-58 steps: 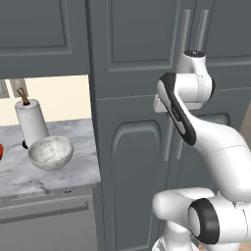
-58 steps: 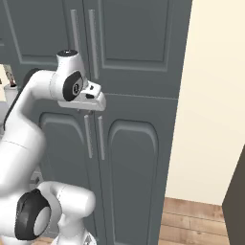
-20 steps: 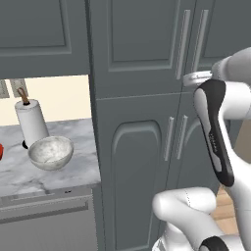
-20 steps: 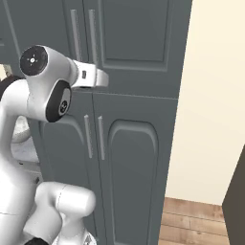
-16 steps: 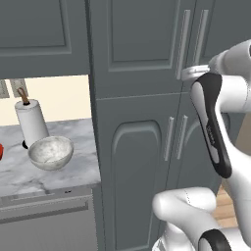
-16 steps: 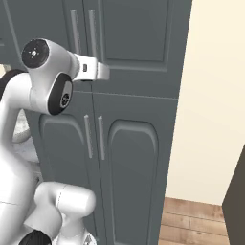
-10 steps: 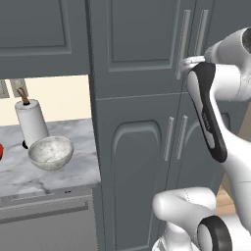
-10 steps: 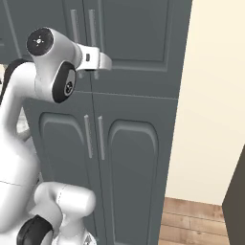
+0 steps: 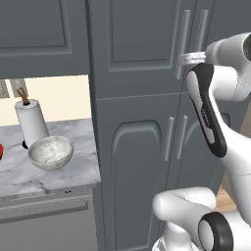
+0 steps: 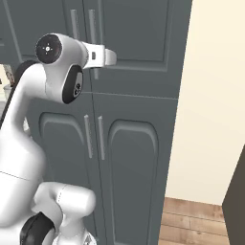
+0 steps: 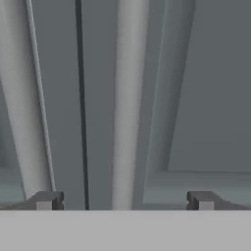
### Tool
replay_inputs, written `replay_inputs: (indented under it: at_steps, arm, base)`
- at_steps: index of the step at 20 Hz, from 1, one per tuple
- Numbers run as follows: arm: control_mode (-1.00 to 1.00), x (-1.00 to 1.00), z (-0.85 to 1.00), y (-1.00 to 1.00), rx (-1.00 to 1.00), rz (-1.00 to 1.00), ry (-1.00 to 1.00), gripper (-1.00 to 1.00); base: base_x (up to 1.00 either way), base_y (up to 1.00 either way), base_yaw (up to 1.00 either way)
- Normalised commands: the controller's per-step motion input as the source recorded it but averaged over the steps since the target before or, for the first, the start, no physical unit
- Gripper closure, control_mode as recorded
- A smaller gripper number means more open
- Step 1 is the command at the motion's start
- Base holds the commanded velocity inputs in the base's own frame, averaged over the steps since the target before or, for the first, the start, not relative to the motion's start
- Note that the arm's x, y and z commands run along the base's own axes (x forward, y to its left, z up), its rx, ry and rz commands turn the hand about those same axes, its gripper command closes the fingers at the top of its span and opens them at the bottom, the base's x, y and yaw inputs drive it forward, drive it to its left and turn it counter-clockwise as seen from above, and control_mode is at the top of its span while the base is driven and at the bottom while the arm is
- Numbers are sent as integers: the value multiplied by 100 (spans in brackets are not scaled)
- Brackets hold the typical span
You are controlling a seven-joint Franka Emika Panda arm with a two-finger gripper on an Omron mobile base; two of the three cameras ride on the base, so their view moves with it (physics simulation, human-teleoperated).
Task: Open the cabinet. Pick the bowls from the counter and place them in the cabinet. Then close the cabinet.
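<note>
Red bowl (image 9: 1, 151) cut by the left edge; cabinet (image 9: 142, 44) top beyond every frame.

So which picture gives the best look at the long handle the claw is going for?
The hand view: the bar handle runs straight up between the open claw's tips. The left base view shows both handles small, with the arm beside them; in the right base view the arm partly covers them.

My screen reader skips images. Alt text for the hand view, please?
Open gripper faces the closed cabinet doors up close, one vertical bar handle between its fingertips, a second handle at left.
</note>
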Motion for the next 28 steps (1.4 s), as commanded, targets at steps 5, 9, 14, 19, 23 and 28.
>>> replay_inputs:
  at_steps: [5, 9, 14, 19, 23, 28]
  arm:
    - [-100, 41, -7, 0, 0, 2, -17, -100]
    - [-100, 60, 0, 0, 0, 0, -3, -100]
    - [-100, 67, 0, -4, 0, 0, 0, -100]
    - [-100, 74, -11, 0, 0, 0, 0, -100]
    - [-100, 60, -46, -35, -1, 2, -7, 100]
    - [-100, -5, -17, -96, 4, 0, -14, 100]
  base:
    - [0, 0, 0]
    - [0, 0, 0]
    - [0, 0, 0]
    - [0, 0, 0]
    - [0, 0, 0]
    - [0, 0, 0]
